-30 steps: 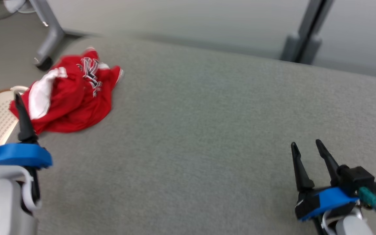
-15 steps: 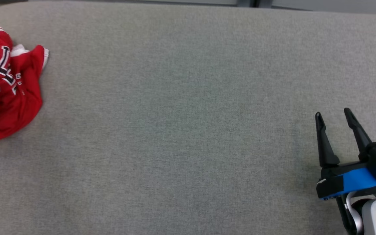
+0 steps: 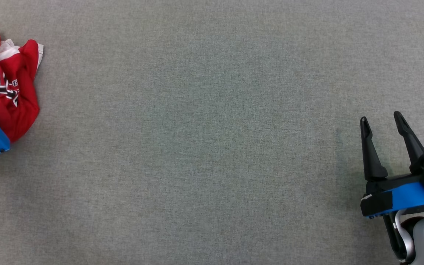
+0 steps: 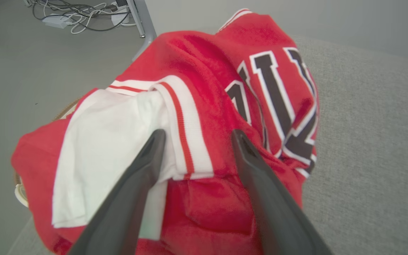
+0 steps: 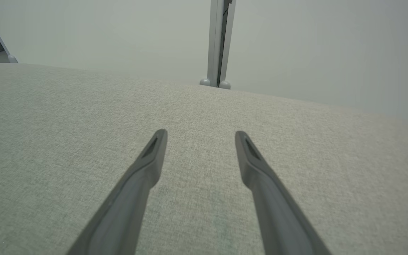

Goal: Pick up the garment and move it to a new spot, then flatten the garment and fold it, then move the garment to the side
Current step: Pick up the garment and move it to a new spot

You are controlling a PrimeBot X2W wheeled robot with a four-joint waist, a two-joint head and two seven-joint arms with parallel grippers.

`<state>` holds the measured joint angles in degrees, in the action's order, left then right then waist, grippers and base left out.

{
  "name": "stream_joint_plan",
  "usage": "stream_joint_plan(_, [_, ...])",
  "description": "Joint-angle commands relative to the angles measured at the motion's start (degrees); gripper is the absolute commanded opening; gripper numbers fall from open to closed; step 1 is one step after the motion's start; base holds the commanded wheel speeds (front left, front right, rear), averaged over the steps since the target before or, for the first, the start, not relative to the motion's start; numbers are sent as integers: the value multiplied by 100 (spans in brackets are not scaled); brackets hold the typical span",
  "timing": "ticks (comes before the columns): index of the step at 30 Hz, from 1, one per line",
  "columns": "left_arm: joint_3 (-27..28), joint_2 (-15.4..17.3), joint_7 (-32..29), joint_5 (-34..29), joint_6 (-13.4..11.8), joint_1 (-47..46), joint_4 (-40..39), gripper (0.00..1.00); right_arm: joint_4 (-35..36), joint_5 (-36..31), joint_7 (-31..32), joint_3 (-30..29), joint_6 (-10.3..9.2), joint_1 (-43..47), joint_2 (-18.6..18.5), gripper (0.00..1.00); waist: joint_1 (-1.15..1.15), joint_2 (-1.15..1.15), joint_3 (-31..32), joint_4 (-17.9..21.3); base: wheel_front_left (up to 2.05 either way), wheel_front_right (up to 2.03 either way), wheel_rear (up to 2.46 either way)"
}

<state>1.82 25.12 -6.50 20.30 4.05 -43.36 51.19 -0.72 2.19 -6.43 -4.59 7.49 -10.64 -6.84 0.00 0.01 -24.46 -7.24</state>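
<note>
**Red garment bunched at the left edge, not yet gripped**

The garment (image 3: 7,84) is seen as a crumpled red heap at the far left edge of the grey padded surface (image 3: 212,147), with large dark letters outlined in white on its top. The middle of the surface lies well apart from it.

The left gripper (image 4: 198,134) is held just above the heap with its fingers spread wide. Nothing is clasped between them. A white ribbed band (image 4: 186,141) with thin red stripes is seen between the two fingers. Whether the tips touch the cloth cannot be told.

The right gripper (image 3: 380,117) is held over the bare surface at the lower right. It is also spread wide and holds nothing.

The garment is judged to be light, soft and limp, so it will probably hang and unroll when it is lifted. No damage is expected from a firm pinch. The ribbed band is judged the best place to take hold, because it looks thicker than the smooth red cloth and should slip less. If only one thin layer is caught, the rest may be dragged over the surface.
</note>
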Motion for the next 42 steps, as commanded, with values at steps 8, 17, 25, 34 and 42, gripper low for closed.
stream_joint_plan(8, [-127,-176,65,170,194,-227,698,0,-58,88,7,99,1,-114,-51,100,0,-1,40,64,0,0,0])
stream_joint_plan(17, [-194,-2,1256,-10,85,-607,680,0,-233,160,-81,97,1,-20,47,100,0,-1,369,122,0,0,0])
stream_joint_plan(25, [-493,137,1942,-308,128,-1226,12,0,-608,244,-283,171,1,-36,205,100,0,-1,806,158,0,0,0])
stream_joint_plan(34, [-985,94,1540,-672,76,-1951,-1824,0,-1046,397,-562,210,1,25,365,100,0,-1,1208,604,0,0,0])
stream_joint_plan(42, [-1500,-206,676,-744,141,-2436,-3367,0,-1419,655,-751,422,1,-171,393,100,0,-1,1328,1511,0,0,0])
